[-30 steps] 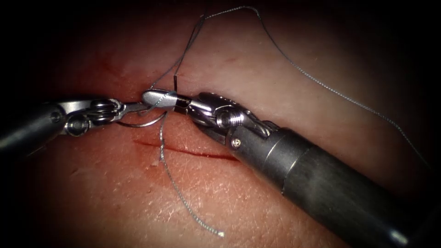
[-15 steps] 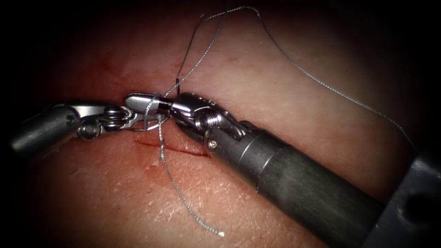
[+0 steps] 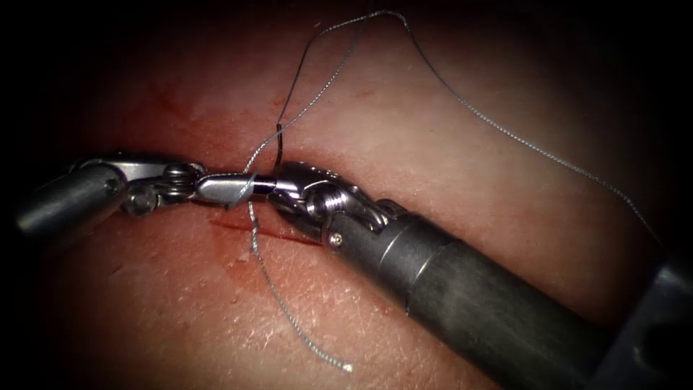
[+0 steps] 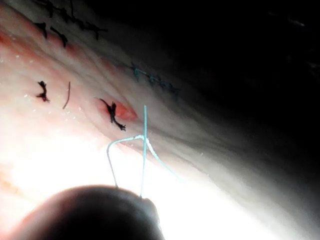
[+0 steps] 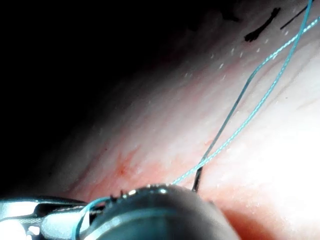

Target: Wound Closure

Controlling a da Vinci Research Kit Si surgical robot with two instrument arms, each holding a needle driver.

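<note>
The curved needle (image 3: 277, 148) sits just above the cut (image 3: 285, 235), only a short dark stub of it showing, upright beside the right tool (image 3: 234, 188). Grey thread (image 3: 462, 105) runs up from it in a wide loop across the tissue (image 3: 404, 152); another strand wraps the jaws and trails down over the cut to a free end (image 3: 349, 368).

Left tool (image 3: 189, 189) left; right tool (image 3: 238, 189) right; tips meeting

Endoscope: above and in front, facing down on cut (image 3: 289, 237) in tissue (image 3: 447, 166), close. Wrist views — each along own shaft, very close. All three share thread (image 3: 317, 87) (image 4: 144, 145) (image 5: 240, 120) over tissue.
</note>
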